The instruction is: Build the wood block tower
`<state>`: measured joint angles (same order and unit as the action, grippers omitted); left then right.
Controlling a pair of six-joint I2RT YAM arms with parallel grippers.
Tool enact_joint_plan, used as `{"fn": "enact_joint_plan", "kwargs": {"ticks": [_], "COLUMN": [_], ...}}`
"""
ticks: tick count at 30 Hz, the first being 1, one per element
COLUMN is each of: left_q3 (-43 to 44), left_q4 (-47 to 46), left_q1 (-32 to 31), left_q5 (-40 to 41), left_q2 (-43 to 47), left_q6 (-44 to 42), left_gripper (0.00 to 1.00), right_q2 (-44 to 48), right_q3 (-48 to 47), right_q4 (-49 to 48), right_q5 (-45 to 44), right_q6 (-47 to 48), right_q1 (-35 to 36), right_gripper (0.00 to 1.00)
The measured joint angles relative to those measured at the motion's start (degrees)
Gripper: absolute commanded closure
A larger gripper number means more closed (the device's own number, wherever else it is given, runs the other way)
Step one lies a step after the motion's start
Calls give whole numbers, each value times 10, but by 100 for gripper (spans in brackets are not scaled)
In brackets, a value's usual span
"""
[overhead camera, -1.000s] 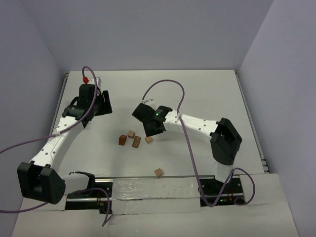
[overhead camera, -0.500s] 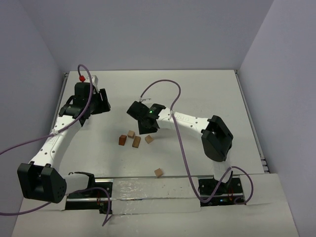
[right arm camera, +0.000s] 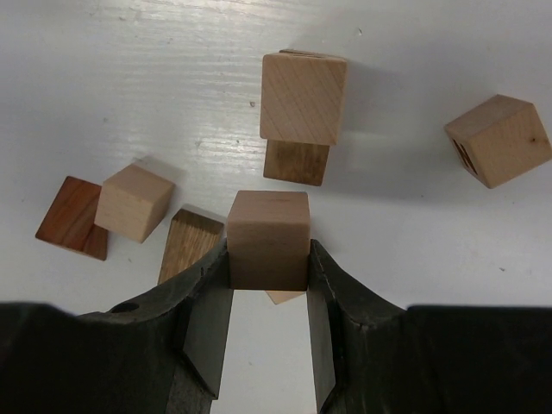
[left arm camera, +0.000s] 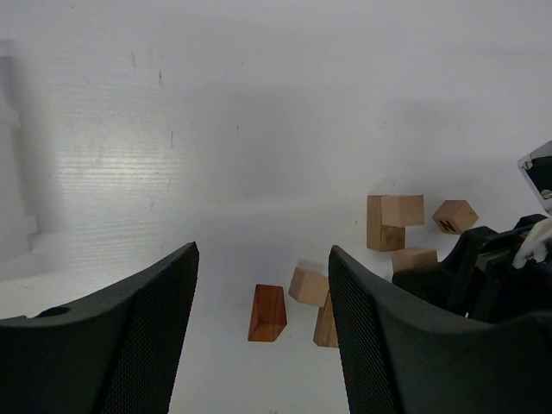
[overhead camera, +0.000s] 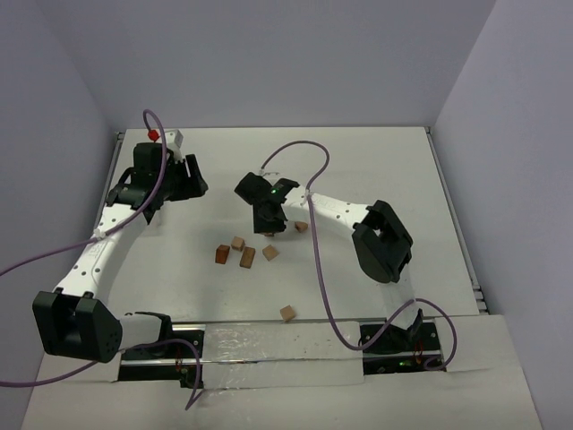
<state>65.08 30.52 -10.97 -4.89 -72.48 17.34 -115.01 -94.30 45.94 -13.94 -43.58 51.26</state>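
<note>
We list: one white bench, matte, faintly scuffed; three plain lavender-grey walls enclosing its far, left and right edges; even, soft lighting.

Right wrist view: the gripped block hides most of a tan block behind it. Left wrist view: the right arm covers part of a light block.

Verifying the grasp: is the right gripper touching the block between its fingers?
Touching. The right wrist view shows the right gripper with both fingers pressed flat against the sides of the block, no gap.
</note>
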Motion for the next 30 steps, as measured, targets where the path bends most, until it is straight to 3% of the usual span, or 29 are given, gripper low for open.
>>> {"fn": "enact_joint_plan", "kwargs": {"ticks": [30], "left_q3": [0], "left_q4": [-8], "left_q1": [21], "left_q5": [-21], "left_q2": [-8], "left_q6": [0], "left_gripper": [33], "right_q2": [-53], "right_q3": [-36], "right_q4": [-5], "right_q5": [16], "right_q6": [11], "right_q1": [-26], "right_gripper": [81]}}
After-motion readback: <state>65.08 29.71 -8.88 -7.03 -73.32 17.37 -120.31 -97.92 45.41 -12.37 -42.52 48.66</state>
